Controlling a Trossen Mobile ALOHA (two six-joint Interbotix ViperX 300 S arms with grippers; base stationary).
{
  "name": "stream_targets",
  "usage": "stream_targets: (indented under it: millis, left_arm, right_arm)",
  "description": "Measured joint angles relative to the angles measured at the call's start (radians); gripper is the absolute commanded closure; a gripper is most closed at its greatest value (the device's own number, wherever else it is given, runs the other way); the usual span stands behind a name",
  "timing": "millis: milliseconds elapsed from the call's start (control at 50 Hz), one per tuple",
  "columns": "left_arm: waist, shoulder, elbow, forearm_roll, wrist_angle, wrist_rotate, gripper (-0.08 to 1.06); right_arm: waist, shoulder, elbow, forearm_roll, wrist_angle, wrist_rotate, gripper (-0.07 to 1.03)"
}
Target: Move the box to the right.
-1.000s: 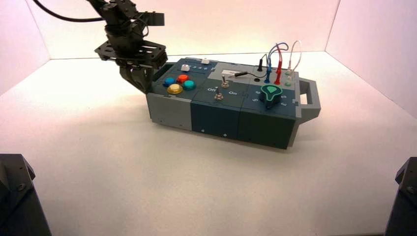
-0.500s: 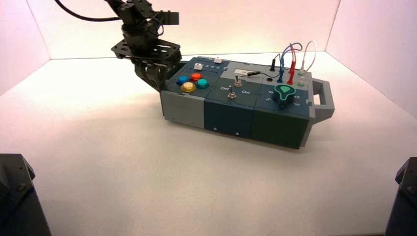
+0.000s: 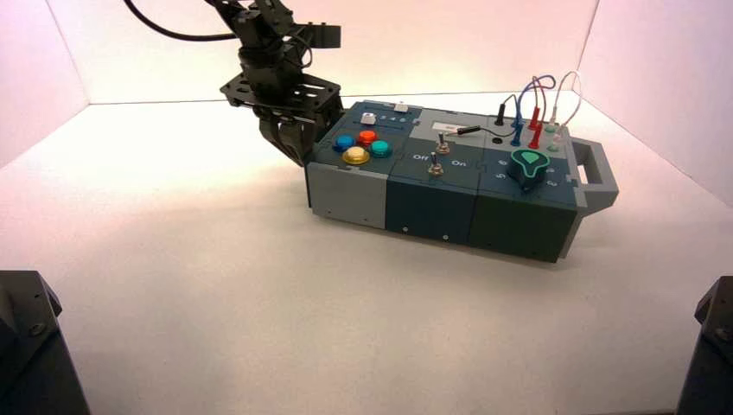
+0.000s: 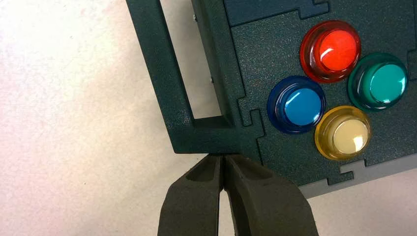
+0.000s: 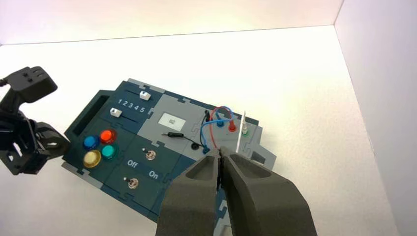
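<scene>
The left gripper, fingers pressed together, butts against the left-end handle of the box, which sits right of centre in the high view. Judged mid-push; next comes further steady rightward pressure. The right gripper, also closed, hangs idle above.

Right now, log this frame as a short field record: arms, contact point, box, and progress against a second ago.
working arm: left gripper, fingers closed, tips pressed against the corner of the left end handle
idle arm: right gripper, closed, held above the box, touching nothing
box: flat on the white table, slightly turned
near contact: four coloured buttons
progress: box and left gripper have shifted rightward over the last second
</scene>
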State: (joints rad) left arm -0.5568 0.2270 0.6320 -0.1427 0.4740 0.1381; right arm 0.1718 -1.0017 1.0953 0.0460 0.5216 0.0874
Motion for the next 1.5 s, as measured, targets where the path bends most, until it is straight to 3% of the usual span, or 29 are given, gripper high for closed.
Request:
stream_targets:
  millis: [1020, 1200, 1500]
  left_arm:
    - [-0.126, 0.041, -0.112, -0.015, 0.037, -0.003, 1.01]
    - [-0.126, 0.043, -0.109, -0.014, 0.035, -0.003, 1.01]
    - [-0.118, -0.043, -0.029, -0.014, 0.023, -0.003, 1.01]
  right_arm:
    - [0.000, 0.000, 0.002, 0.002, 0.002, 0.002, 0.98]
    - [0.000, 0.000, 0.003, 0.002, 0.002, 0.002, 0.98]
    - [0.000, 0.000, 0.005, 0.002, 0.003, 0.000, 0.98]
